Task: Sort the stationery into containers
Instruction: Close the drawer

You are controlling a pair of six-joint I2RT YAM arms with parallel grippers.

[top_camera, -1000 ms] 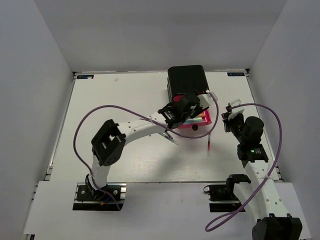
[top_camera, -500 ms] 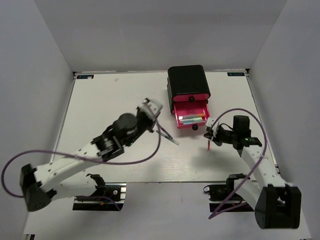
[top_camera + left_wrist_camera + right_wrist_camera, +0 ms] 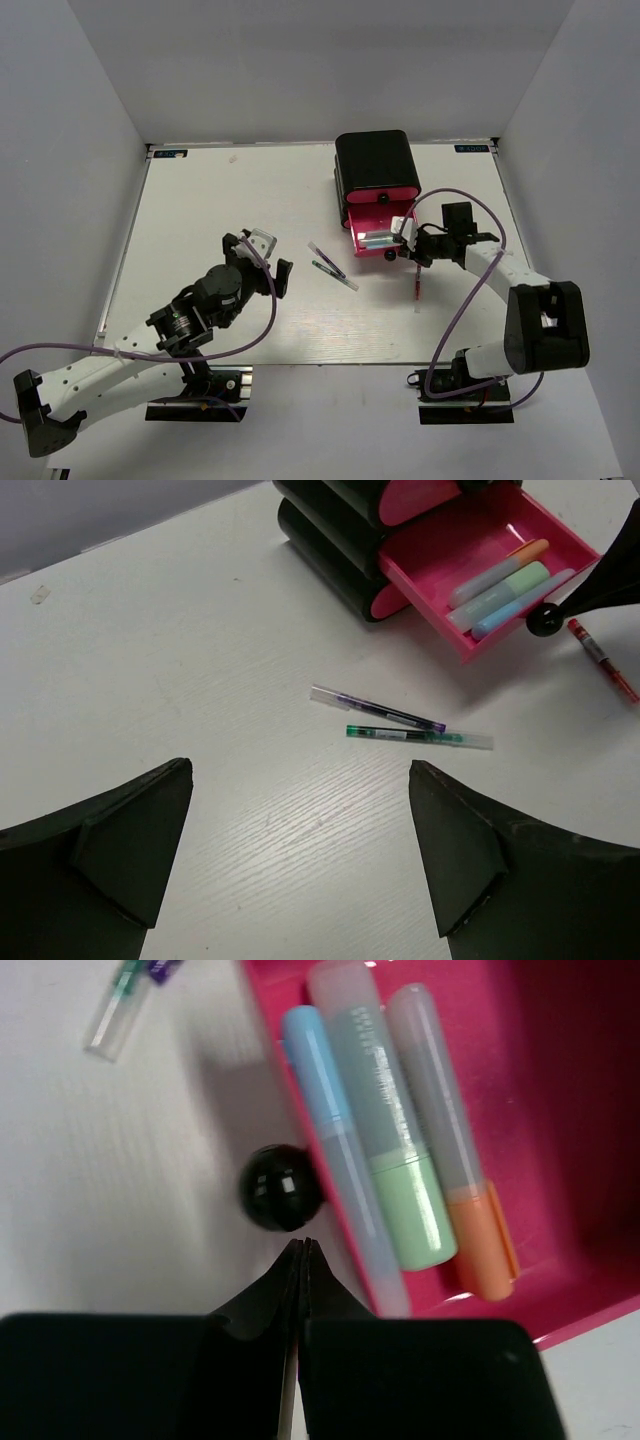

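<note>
White matt table (image 3: 220,200): carries everything; both arms reach over it from the near edge.
Glossy black rounded case (image 3: 372,158): stands at the far side, right of centre, and holds the pink drawers.
Pink plastic open drawer (image 3: 420,605): pulled out toward the arms; another pink front above it sits shut in the case.
Left gripper (image 3: 300,768): released, with its jaws spread wide and nothing in them, above bare table to the left of two pens.
Right gripper (image 3: 303,1248): clenched, with its fingertips pressed together and nothing between them, just beside the drawer's knob; contact cannot be told.
Markers in the open drawer: a light blue marker (image 3: 330,1140), a green marker with a frosted cap (image 3: 385,1130) and a grey marker with an orange cap (image 3: 450,1160) lie side by side, the blue one against the front wall.
Thin pens on the table: the purple pen (image 3: 380,708) and the green pen (image 3: 415,736) lie close together, nearly parallel, just left of the open drawer; the red pen (image 3: 600,660) lies apart, on the other side of the knob.
Small black round knob (image 3: 280,1188): fixed on the open drawer's front.
</note>
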